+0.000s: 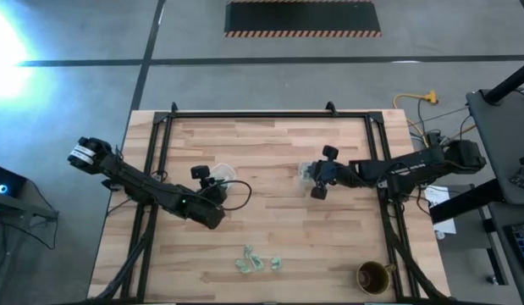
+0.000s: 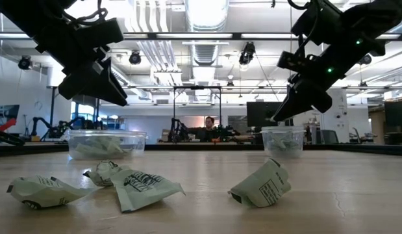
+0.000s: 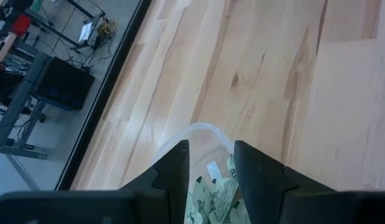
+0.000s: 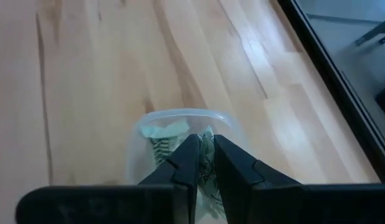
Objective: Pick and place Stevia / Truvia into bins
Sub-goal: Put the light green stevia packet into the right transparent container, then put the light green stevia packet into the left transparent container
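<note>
Several crumpled green-and-white Stevia packets (image 1: 249,258) lie loose near the table's front edge, and they show close up in the low view (image 2: 139,185). Two clear bins stand at mid-table, each with packets inside. The larger bin (image 1: 226,172) is on the left and the smaller bin (image 1: 306,174) on the right. My left gripper (image 3: 211,146) hangs open just above the larger bin's rim (image 3: 198,127), with nothing between its fingers. My right gripper (image 4: 204,138) is shut on a packet (image 4: 206,163) over the smaller bin (image 4: 180,118). My right gripper pinches a green-and-white packet (image 4: 206,149) between its two fingers, slanting down from the table's right side. Which part of the packet it has is hidden by the fingers. The packet is clear of the table, over the smaller bin's opening.
A round brown cup (image 1: 373,275) stands at the near right corner. Black frame rails (image 1: 156,144) run along the table's left, far and right sides. Bare wood lies between the two bins and the loose packets. A person (image 2: 209,127) sits far off in the room behind.
</note>
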`<action>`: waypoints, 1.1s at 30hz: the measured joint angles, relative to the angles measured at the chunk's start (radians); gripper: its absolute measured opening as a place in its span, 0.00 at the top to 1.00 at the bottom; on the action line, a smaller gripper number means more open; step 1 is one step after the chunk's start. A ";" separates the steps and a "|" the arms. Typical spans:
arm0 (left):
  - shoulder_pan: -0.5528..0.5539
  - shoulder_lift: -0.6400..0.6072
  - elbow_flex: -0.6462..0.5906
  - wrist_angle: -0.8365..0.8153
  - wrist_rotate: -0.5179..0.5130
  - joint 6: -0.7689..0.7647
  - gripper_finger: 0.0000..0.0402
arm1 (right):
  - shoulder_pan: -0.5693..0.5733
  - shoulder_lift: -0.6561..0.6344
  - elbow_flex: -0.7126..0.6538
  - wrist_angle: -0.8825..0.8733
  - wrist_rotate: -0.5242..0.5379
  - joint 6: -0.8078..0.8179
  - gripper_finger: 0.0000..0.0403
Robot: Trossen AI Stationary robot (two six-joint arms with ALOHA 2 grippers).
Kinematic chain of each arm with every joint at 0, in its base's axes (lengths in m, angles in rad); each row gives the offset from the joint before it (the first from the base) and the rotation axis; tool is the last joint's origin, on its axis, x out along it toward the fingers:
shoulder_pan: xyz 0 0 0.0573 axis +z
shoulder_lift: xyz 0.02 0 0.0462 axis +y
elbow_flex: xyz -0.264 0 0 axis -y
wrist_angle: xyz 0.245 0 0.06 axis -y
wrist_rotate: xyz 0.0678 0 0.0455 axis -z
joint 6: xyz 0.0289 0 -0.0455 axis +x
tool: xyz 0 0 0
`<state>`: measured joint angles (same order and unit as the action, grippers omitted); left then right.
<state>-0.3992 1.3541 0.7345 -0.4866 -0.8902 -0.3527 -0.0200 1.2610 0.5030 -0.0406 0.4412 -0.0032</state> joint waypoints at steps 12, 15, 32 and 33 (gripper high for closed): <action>0.000 0.000 0.000 0.003 0.000 0.003 0.73 | -0.011 0.000 -0.002 -0.001 0.000 -0.016 0.69; 0.000 0.000 0.000 0.006 0.000 0.003 0.73 | -0.011 -0.004 0.004 -0.006 0.001 -0.035 0.64; -0.001 0.000 0.013 0.242 0.345 0.134 0.73 | 0.127 -0.168 0.023 -0.015 -0.041 -0.083 0.65; -0.001 0.000 0.013 0.269 0.384 0.149 0.73 | 0.139 -0.175 0.022 -0.016 -0.056 -0.086 0.66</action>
<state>-0.4003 1.3543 0.7475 -0.2174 -0.5066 -0.2038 0.1192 1.0858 0.5254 -0.0562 0.3854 -0.0890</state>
